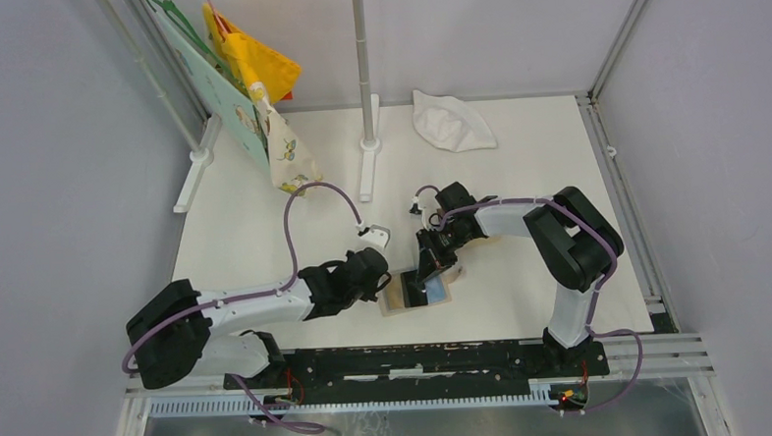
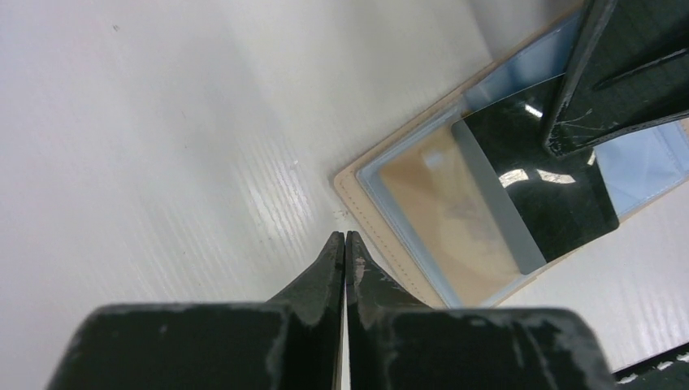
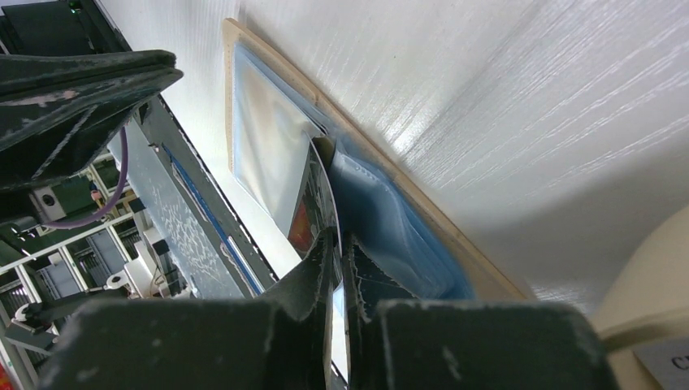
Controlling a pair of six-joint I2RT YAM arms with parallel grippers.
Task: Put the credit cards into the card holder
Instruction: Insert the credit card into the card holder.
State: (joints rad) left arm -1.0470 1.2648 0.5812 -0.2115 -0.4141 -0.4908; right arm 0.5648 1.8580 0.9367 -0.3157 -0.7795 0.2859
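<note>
"Where is the card holder (image 2: 372, 223)?"

"Open on the table (image 1: 518, 173). The left gripper (image 2: 345, 240), at its 10 o'clock, is clenched on nothing. The right gripper (image 3: 337, 244), at 1 o'clock, pinches the black card (image 2: 552, 203) over a pocket."

"How will the card handle?"

"Probably light, stiff and slick, so its trailing edge is the best place to grip."

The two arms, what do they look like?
Both the left arm and right arm have white links between bulky black joints, each trailed by a looping purple cable. They end in black, wedge-shaped fingers, scuffed pale at the edges.
</note>
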